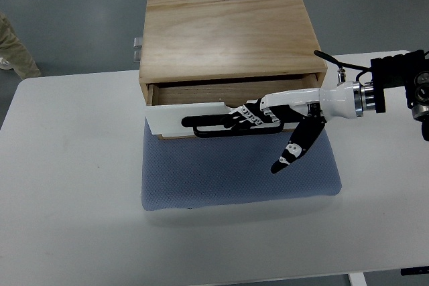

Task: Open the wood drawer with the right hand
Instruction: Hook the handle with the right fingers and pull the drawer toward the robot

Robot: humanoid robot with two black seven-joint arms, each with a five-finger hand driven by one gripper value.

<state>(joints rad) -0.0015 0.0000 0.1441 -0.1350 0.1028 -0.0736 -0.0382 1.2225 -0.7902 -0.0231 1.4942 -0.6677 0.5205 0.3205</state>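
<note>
The wood drawer point(201, 108) sits slightly open at the front of its wooden box point(228, 31), above the blue mat point(234, 172). To open it well, pull straight toward the mat, keeping the black handle point(214, 126) hooked. The right robot hand point(258, 115) reaches in level, fingers apparently curled through the handle, thumb hanging free.

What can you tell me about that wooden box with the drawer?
The wood drawer box is light, plain-grained timber, sitting on a blue-grey mat on the white table. Its single drawer has a white front with a black bar handle and is pulled out slightly, showing a dark gap. The right robot hand has fingers hooked at the handle.
</note>
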